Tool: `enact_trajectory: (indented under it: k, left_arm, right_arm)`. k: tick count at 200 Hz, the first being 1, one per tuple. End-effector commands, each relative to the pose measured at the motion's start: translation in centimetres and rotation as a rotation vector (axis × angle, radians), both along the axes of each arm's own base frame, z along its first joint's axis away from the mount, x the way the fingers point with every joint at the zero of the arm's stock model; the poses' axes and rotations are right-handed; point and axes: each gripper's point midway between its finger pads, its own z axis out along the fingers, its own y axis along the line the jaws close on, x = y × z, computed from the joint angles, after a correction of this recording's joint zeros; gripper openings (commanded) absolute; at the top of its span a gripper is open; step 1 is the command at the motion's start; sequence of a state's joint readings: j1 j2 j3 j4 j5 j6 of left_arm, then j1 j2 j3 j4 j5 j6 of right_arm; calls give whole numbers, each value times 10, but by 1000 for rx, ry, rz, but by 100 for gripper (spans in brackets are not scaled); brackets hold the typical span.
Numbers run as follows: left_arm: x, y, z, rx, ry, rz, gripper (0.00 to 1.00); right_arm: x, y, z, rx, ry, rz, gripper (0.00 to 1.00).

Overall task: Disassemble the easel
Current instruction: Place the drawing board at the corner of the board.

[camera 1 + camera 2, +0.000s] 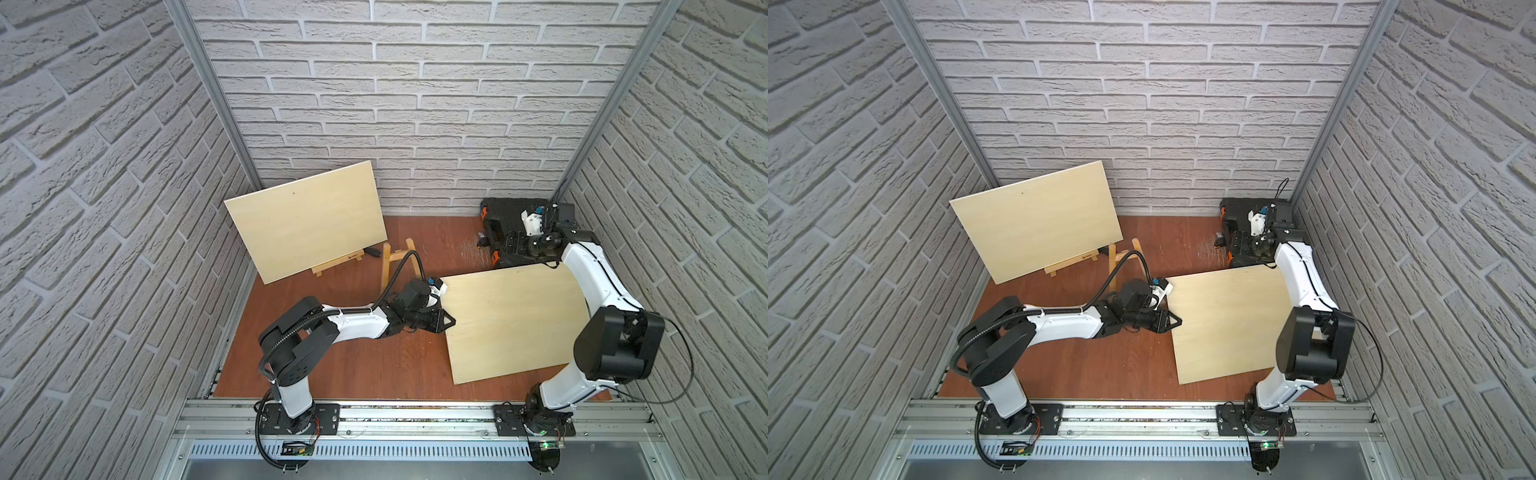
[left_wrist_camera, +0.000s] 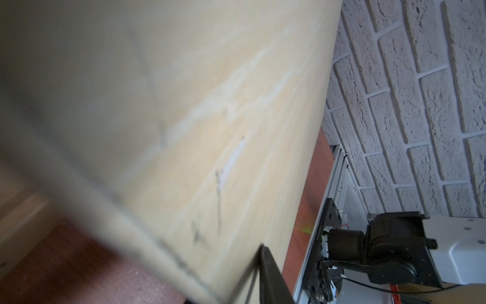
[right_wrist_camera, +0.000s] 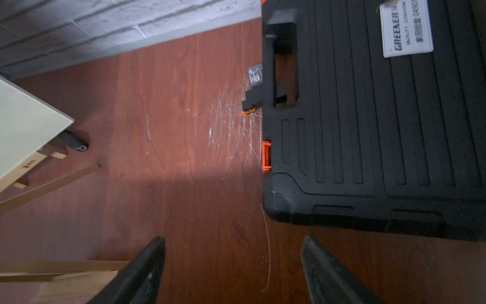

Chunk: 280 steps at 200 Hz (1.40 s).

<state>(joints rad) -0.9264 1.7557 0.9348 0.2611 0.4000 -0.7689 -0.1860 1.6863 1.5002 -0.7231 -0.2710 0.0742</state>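
Black tool case (image 1: 498, 214), orange latches (image 3: 266, 157), far right corner; brick-pattern walls (image 1: 415, 104).

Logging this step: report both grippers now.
Left gripper: closed on the flat board at its edge.
Right gripper: open, holding nothing.

I am counting two pale wooden boards, the leaning board (image 1: 305, 220) and the flat board (image 1: 515, 320). One easel (image 1: 336, 264) is standing there, plus one bare A-shaped frame (image 1: 387, 266), one black tool case (image 1: 505, 216) and one small black cylinder (image 1: 372, 252). Two robot arms are reaching in: left arm (image 1: 357, 326), right arm (image 1: 590, 274).
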Motion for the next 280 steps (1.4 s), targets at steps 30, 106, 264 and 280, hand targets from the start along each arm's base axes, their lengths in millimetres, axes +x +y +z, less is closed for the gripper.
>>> enact_trajectory:
  k: [30, 106, 264, 280]
  left_arm:
    - [14, 52, -58, 309, -127, 78, 0]
    - [10, 66, -61, 330, -134, 90, 0]
    - [40, 70, -56, 372, -186, 77, 0]
    - [47, 72, -53, 366, -187, 77, 0]
  right_arm:
    - [-9, -10, -24, -73, 120, 12, 82]
    - [-50, -10, -53, -81, 280, 4, 78]
    - [-67, -15, -63, -123, 370, 10, 75]
    - [-65, -13, -65, -111, 370, 11, 75]
